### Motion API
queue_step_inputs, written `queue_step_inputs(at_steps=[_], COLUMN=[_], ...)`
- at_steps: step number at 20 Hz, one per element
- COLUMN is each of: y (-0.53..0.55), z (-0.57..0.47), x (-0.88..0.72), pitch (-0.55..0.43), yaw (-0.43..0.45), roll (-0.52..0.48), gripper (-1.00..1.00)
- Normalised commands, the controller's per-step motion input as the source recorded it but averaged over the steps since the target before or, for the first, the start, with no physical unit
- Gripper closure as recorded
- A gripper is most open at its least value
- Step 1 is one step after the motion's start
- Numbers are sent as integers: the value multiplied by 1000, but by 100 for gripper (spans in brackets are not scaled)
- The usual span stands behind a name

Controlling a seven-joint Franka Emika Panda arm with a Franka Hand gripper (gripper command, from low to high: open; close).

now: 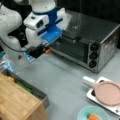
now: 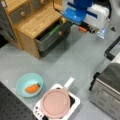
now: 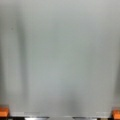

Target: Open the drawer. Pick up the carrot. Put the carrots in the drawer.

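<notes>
Grey surface (image 3: 60,55) lies bare beneath my wide-open, empty gripper (image 3: 59,113); grey metal drawer (image 2: 48,37) open nearby, orange toy carrot (image 2: 32,88) well apart: I'd approach it squarely.

Mock kitchen on a lab bench — toaster oven (image 1: 91,47), wooden cabinet (image 2: 37,22), grey tabletop (image 1: 67,82), robot arm (image 1: 15,25).

The carrot (image 1: 93,117) is cut off, seemingly, by the bottom edge.
</notes>
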Motion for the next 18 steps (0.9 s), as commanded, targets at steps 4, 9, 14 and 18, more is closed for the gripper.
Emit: queue_step_inputs(at_steps=[4, 9, 14, 18], y=[-1, -44, -66, -104], z=[4, 9, 13, 25], x=[19, 24, 30, 32], pitch=[81, 88, 79, 82], yaw=[279, 210, 42, 17], roll=[68, 60, 64, 56], gripper=[-100, -100, -100, -100])
